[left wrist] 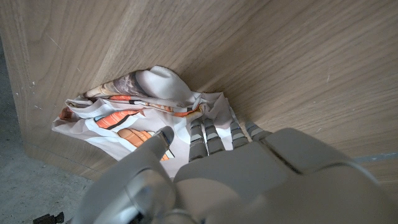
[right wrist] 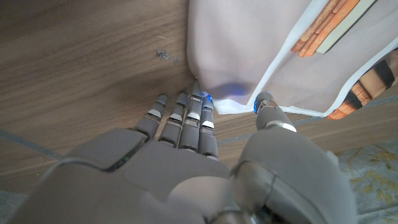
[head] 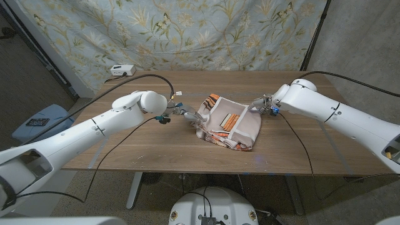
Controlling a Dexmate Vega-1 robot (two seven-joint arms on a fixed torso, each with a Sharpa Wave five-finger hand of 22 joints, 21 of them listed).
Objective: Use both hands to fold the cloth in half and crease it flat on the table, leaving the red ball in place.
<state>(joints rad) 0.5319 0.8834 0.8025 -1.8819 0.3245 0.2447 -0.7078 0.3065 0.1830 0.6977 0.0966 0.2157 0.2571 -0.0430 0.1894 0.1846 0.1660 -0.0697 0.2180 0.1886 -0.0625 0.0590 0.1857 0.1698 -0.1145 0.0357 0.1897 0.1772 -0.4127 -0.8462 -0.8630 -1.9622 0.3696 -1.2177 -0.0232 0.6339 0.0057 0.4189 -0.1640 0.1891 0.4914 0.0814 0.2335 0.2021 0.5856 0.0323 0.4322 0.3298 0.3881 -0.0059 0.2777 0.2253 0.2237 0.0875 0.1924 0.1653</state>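
Observation:
The printed cloth (head: pixel 228 125), white with orange carrot shapes, lies bunched and partly doubled over in the middle of the wooden table (head: pixel 125 150). My left hand (head: pixel 179 112) is at its left edge. In the left wrist view its fingers (left wrist: pixel 214 127) and thumb rest open at the crumpled cloth (left wrist: pixel 124 112), not pinching the fabric. My right hand (head: pixel 262 103) is at the far right corner, not yet holding it. In the right wrist view that hand (right wrist: pixel 205 162) has the hem of the cloth (right wrist: pixel 261 43) between thumb and fingertips, not yet closed on it.
A white power box (head: pixel 122 70) sits at the table's back left edge. A blue bin (head: pixel 40 122) stands on the floor to the left. A patterned curtain (head: pixel 187 31) hangs behind the table. Bare wood lies in front of the cloth.

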